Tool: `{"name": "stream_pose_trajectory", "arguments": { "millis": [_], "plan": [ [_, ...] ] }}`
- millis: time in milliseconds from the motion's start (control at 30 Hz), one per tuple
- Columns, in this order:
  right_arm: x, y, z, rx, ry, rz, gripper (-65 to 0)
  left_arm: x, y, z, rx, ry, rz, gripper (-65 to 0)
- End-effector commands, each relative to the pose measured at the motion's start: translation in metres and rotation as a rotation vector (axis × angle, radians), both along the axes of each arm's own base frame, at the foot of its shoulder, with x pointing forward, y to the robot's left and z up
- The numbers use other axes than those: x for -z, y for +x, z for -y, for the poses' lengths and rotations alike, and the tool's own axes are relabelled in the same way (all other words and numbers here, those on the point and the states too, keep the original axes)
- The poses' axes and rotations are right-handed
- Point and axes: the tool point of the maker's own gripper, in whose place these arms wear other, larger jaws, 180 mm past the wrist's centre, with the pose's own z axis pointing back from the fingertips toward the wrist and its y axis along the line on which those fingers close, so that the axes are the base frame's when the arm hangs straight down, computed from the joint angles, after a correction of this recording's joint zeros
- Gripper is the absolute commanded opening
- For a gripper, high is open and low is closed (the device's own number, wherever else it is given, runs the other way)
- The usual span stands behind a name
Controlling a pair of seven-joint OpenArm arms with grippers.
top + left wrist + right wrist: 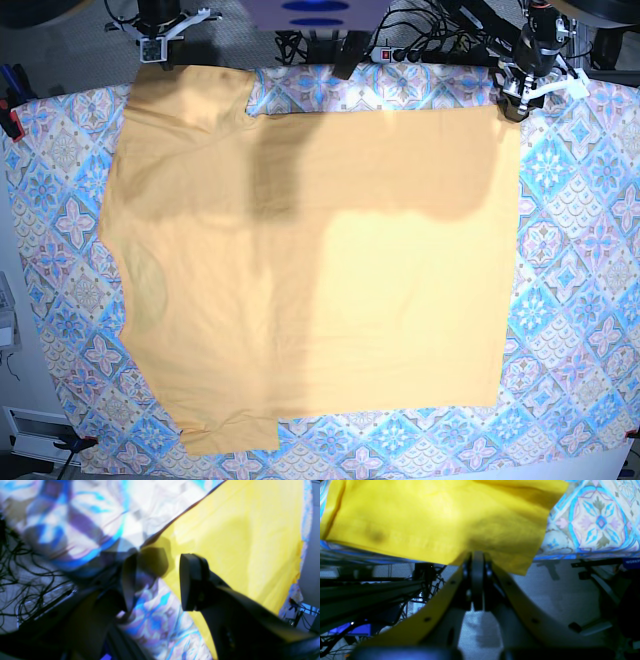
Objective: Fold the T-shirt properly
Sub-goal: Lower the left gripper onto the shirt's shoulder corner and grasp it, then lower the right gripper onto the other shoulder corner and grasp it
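Observation:
The pale yellow-orange T-shirt [320, 280] lies spread flat on the patterned tablecloth [575, 260], with its straight hem on the right. My left gripper [512, 100] stands at the shirt's far right corner. In the left wrist view it [160, 580] is open, and the shirt's [237, 542] shadowed corner lies between its fingers. My right gripper [158, 52] is at the far left corner, by the table's back edge. The right wrist view shows it [477, 555] shut, with the shirt's [440, 517] edge pinched at its tips.
The tablecloth [595, 522] borders the shirt except at the far left, where the shirt reaches over the table's edge. Behind the table's far edge run cables and a power strip [385, 48]. Loose black cables [20, 580] lie on the floor beyond that edge. A white stand [20, 425] sits at the near left.

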Motion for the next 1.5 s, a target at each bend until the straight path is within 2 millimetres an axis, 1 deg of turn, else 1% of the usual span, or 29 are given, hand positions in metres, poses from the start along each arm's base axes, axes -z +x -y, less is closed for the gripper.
{"name": "stream_pose_trajectory", "arguments": {
  "millis": [0,133,233,367,500,567,633,667,733,867,933,967,1133,1200,1467],
  "plan": [
    [-0.005,-0.002,0.002,-0.008,-0.009,0.013,-65.0,0.001,-0.004,-0.002,0.011,-0.005,-0.013,-36.8],
    [-0.005,-0.002,0.002,-0.008,-0.009,0.013,-65.0,0.012,-0.007,-0.006,-0.007,-0.012,-0.038,-36.8],
    [-0.005,-0.002,0.002,-0.008,-0.009,0.013,-65.0,0.013,-0.007,-0.006,-0.008,-0.012,-0.038,-36.8],
    [-0.005,-0.002,0.001,-0.009,-0.007,0.013,-65.0,0.013,0.007,-0.003,0.002,-0.028,-0.019,-36.9],
    [-0.005,-0.002,0.001,-0.009,-0.007,0.013,-65.0,0.012,0.018,0.007,0.039,-0.065,-0.010,-37.5],
    [-0.005,-0.002,0.001,-0.009,-0.007,0.013,-65.0,0.011,0.022,0.010,0.052,-0.075,-0.008,-40.7],
    [-0.005,-0.002,0.001,-0.008,-0.008,0.013,-65.0,0.011,0.025,0.014,0.066,-0.089,-0.007,-46.5],
    [-0.005,-0.002,0.002,-0.008,-0.009,0.012,-65.0,0.011,0.025,0.016,0.074,-0.098,-0.010,-48.4],
    [-0.005,-0.002,0.002,-0.008,-0.009,0.012,-65.0,0.014,0.023,0.024,0.070,-0.123,-0.014,-48.2],
    [-0.005,-0.002,0.002,-0.008,-0.009,0.012,-65.0,0.016,0.019,0.028,0.071,-0.131,-0.023,-48.6],
    [-0.004,-0.002,0.001,-0.009,-0.007,0.011,-65.0,0.018,0.013,0.030,0.068,-0.135,-0.033,-49.0],
    [-0.004,-0.002,0.001,-0.009,-0.007,0.011,-65.0,0.018,0.011,0.030,0.067,-0.137,-0.038,-50.3],
    [-0.004,-0.002,0.001,-0.009,-0.007,0.011,-65.0,0.018,0.009,0.028,0.063,-0.133,-0.040,-59.8],
    [-0.004,-0.002,0.000,-0.010,-0.006,0.011,-65.0,0.019,0.004,0.027,0.062,-0.131,-0.049,-64.6],
    [-0.004,-0.003,0.001,-0.009,-0.007,0.010,-64.8,0.019,0.002,0.027,0.062,-0.131,-0.053,-65.0]
  ]
}}
